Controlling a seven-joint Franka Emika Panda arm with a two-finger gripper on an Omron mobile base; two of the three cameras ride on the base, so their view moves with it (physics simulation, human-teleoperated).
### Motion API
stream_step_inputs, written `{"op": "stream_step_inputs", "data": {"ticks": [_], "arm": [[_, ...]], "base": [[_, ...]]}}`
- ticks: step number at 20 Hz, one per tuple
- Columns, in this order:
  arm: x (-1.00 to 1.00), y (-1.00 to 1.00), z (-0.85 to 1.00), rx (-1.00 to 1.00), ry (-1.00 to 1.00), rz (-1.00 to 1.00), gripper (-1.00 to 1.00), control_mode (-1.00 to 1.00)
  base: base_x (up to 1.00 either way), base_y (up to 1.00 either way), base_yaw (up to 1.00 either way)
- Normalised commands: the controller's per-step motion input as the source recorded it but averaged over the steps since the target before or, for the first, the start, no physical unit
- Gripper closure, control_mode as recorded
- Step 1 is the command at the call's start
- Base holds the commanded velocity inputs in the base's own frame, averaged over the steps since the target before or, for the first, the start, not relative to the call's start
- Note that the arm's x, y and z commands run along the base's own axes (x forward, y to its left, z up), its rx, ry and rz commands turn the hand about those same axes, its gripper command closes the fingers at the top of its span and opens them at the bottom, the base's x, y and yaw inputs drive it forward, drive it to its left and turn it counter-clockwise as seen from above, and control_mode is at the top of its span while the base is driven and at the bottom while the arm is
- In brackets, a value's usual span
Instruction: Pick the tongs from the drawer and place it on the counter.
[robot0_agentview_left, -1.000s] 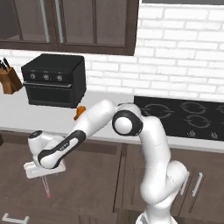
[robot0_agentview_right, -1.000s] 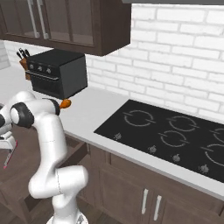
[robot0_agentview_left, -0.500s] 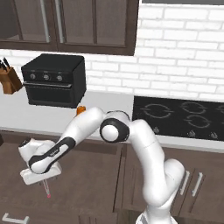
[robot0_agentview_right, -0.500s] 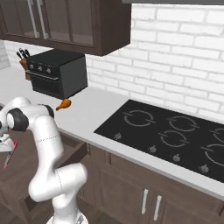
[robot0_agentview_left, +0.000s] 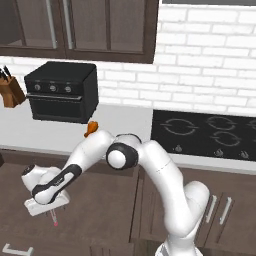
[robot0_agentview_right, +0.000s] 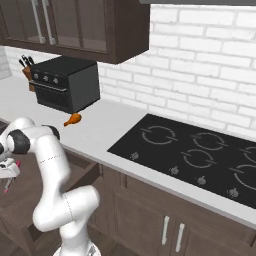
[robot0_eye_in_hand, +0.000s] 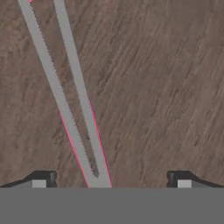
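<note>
Pink-edged tongs (robot0_eye_in_hand: 74, 109) lie between gripper (robot0_eye_in_hand: 111, 179) fingertips, seemingly untouched.

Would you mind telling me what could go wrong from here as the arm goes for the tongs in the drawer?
In the hand view the tongs lie between widely spread fingertips, but left of centre, so a close could nudge or turn them rather than grip them squarely.

The two thin arms run lengthwise away from the gripper; a pinch near the joined end may let them pivot or slip during the lift.

The gripper works low over the drawer; descending further risks pressing the fingers into its wooden floor.
</note>
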Motion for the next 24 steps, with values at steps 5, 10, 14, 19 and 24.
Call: {"op": "stream_step_inputs", "data": {"ticks": [5,10,14,19,24], "arm": [[0.14,0.02,-0.42,0.0,0.0,0.0,-1.0,-1.0],[0.14,0.16,-0.46,-0.01,0.0,0.0,1.0,-1.0],[-0.15,-0.21,-0.62,-0.1,-0.08,0.0,1.0,-1.0],[-0.13,-0.46,-0.39,-0.02,-0.15,0.0,1.0,-1.0],[-0.09,-0.03,0.0,0.0,-0.08,0.0,1.0,-1.0]], "base": [[0.0,0.0,0.0],[0.0,0.0,0.0],[0.0,0.0,0.0],[0.0,0.0,0.0],[0.0,0.0,0.0]]}}
